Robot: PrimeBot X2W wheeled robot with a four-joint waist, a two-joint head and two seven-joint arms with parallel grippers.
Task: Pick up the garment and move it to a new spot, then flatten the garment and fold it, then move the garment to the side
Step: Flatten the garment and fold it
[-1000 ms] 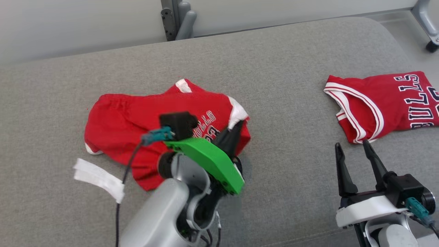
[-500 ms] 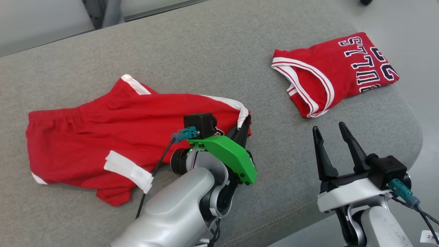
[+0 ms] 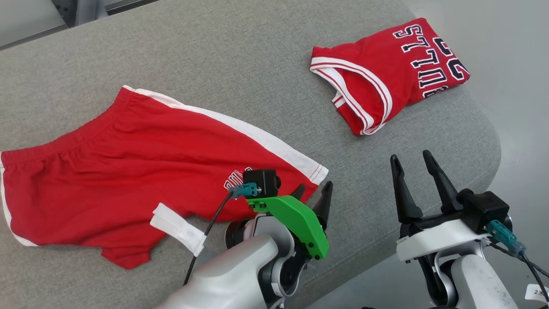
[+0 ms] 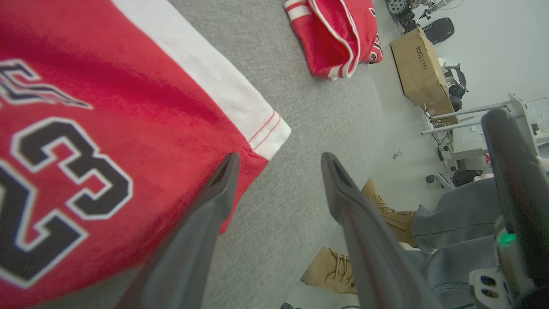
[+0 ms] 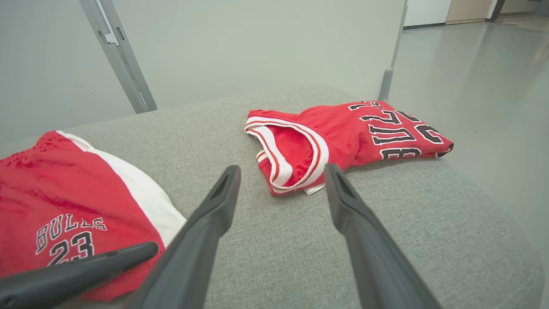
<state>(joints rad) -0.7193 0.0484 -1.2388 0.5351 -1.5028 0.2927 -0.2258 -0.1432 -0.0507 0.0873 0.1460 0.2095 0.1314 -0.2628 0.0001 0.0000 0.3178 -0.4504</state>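
Here, the red shorts [image 3: 128, 171] lie spread out on the left half of the gray cushion [image 3: 240, 56], waistband to the far left. A white side stripe runs along their far edge down to the hem corner at the near right. The "BULLS 23" print sits close to that corner. The left gripper [image 3: 314, 189] is right at this corner with its fingers apart. In the left wrist view one finger [image 4: 218, 189] lies over the red hem just below the white stripe, and the other [image 4: 343, 193] is over bare cushion beside the cloth. The hem's edge falls in the gap between them. Whether the finger over the hem actually touches the fabric cannot be told, and the fingers are not closed on any cloth. The right gripper [image 3: 410, 157] is to the right of the shorts, well apart from them, near the cushion's right end. Its fingers are also spread and point toward a folded red jersey [image 3: 386, 81] lying at the far right. A white tag [image 3: 178, 227] on the left arm's cable hangs over the near edge of the shorts.
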